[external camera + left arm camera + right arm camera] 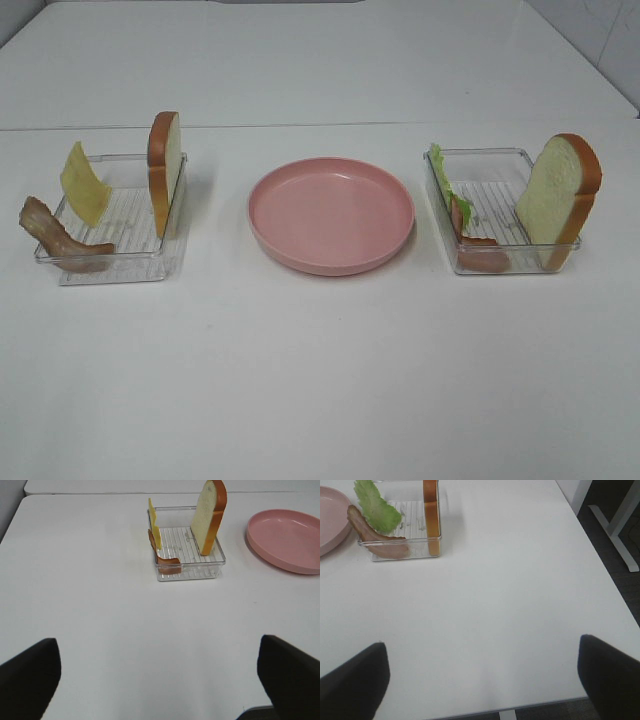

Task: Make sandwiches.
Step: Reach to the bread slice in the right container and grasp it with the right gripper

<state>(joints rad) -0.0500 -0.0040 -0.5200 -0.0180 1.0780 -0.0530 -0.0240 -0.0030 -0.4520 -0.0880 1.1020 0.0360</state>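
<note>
The plate is pink, cheese yellow, lettuce green, bacon reddish-brown, bread white with orange-brown crust.

So it's basically one big smooth white bench filling the view. A thin seam runs across the back, where a second white bench top butts up against it. Off the right edge there's dark grey floor with a white metal frame leg on it. There's a pale tiled surface in the far right corner. The light is soft and even, with faint shadows.
</note>
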